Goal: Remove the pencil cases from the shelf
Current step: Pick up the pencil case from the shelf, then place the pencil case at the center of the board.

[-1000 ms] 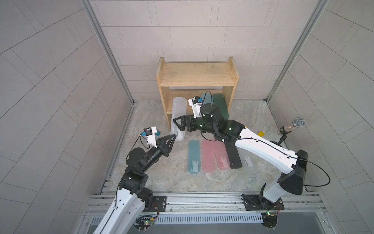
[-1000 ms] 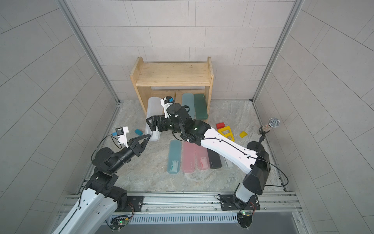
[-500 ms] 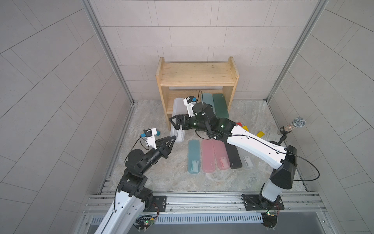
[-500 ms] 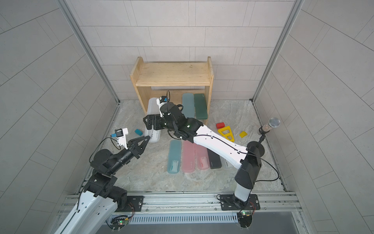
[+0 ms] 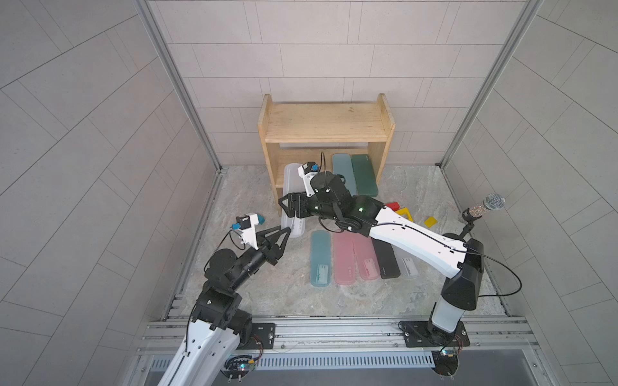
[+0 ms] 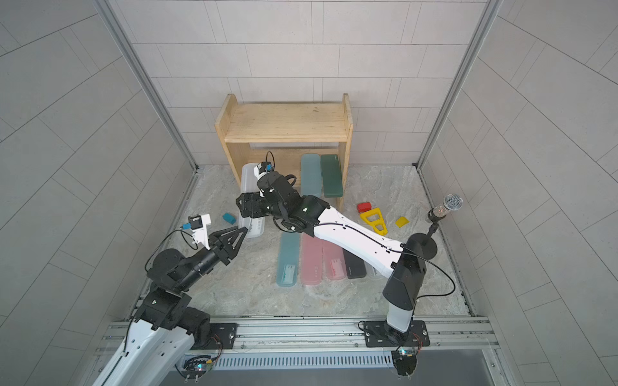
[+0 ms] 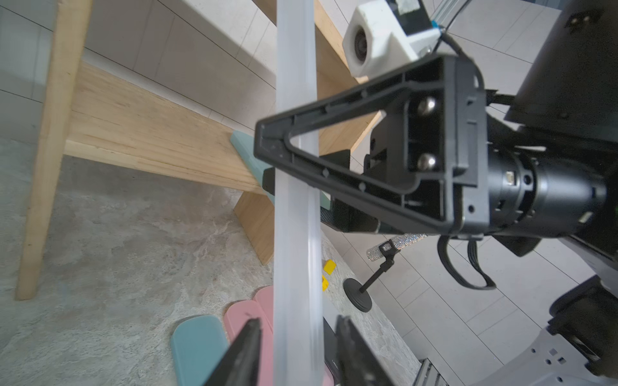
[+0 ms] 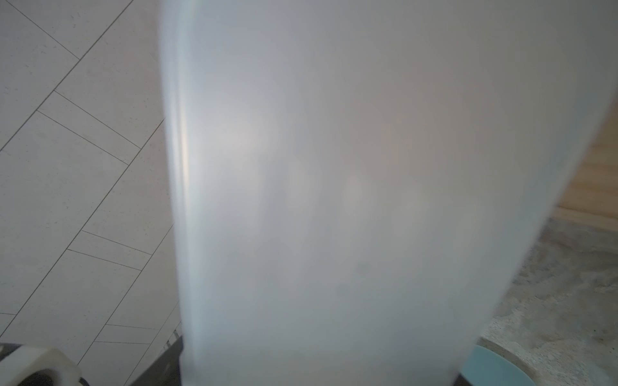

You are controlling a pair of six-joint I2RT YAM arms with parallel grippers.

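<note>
Frosted case [image 5: 290, 180] now in right tool [image 5: 283, 209]

The right arm [image 5: 418, 240] is stretched from its base across to the left, and the right gripper [image 5: 283, 209] is set across a frosted white case [image 5: 290, 178]; whether it is pressed on cannot be told. The left arm [image 5: 234, 264] is reached forward, and the left gripper [image 5: 286, 230] is held parted, with a finger [image 7: 245, 347] kept at each side of the case, clear of it.

shelf [image 5: 326, 127] at back | two cases [image 5: 364, 177] on lower tier | five-case row [image 5: 344, 257] before it
</note>
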